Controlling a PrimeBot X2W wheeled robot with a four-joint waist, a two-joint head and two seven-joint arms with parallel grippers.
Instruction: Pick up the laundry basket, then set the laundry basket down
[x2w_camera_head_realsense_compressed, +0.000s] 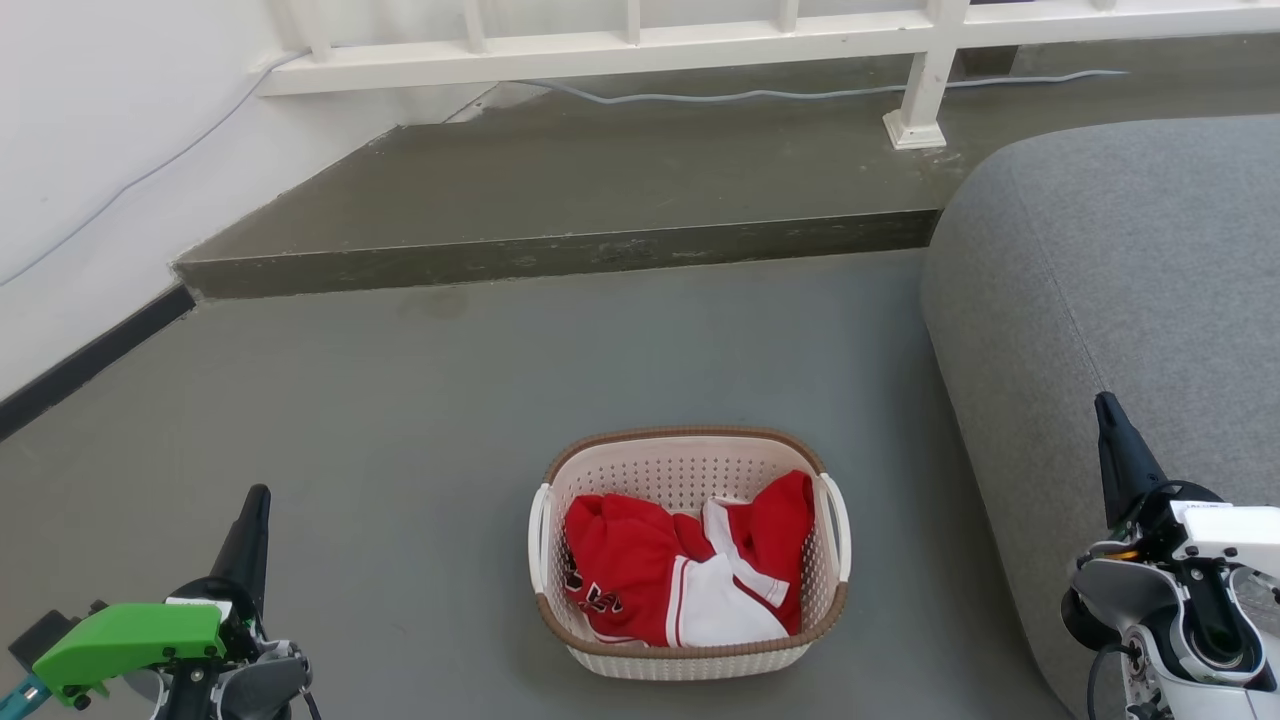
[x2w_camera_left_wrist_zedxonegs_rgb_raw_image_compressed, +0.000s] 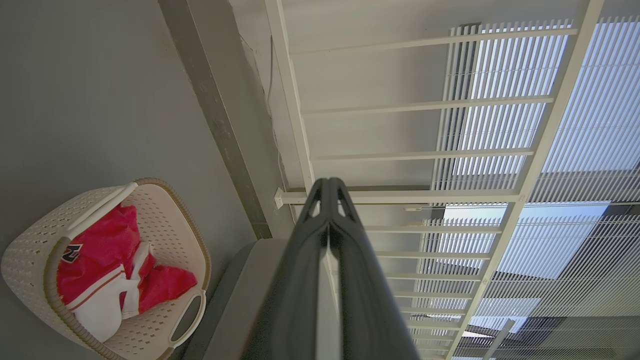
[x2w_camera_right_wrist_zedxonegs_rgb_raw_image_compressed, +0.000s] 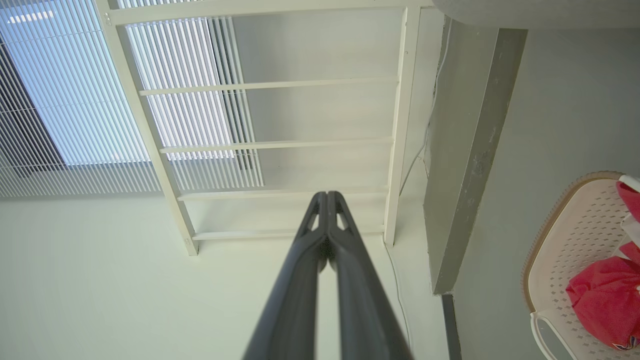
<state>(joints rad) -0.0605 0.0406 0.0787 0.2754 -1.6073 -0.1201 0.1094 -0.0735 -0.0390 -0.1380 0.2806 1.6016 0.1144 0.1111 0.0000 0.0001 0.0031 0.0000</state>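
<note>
Left fingers (x2w_camera_left_wrist_zedxonegs_rgb_raw_image_compressed: 327, 189): pressed together along their length, tips meeting, nothing held. Right fingers (x2w_camera_right_wrist_zedxonegs_rgb_raw_image_compressed: 327, 200): likewise closed tip to tip, nothing held. Both pairs point forward with their tips free of any object. The laundry basket (x2w_camera_head_realsense_compressed: 690, 468) stands upright on the grey floor (x2w_camera_head_realsense_compressed: 400, 420) between the two pairs, to the right of the left fingers and to the left of the right fingers, well apart from each. Its brown rim runs around the top, broken by the handles. Its white loop handles (x2w_camera_head_realsense_compressed: 540, 535) sit on the two short sides, one toward each pair of fingers. A crumpled red and white garment (x2w_camera_head_realsense_compressed: 640, 570) lies inside the basket and covers the bottom; dark lettering shows on the red cloth but is too small to read. In the left wrist view the basket appears low and to the left of the fingers; in the right wrist view it appears low and to the right, cut by the edge. A grey upholstered seat (x2w_camera_head_realsense_compressed: 1120, 280) lies behind the right fingers in the head view; whether the arm touches it cannot be determined. Beyond both pairs of fingers a raised concrete step (x2w_camera_head_realsense_compressed: 600, 180) crosses the floor. A white railing (x2w_camera_head_realsense_compressed: 620, 60) stands on it, with a pale cable (x2w_camera_head_realsense_compressed: 800, 95) running along the foot of the railing.
</note>
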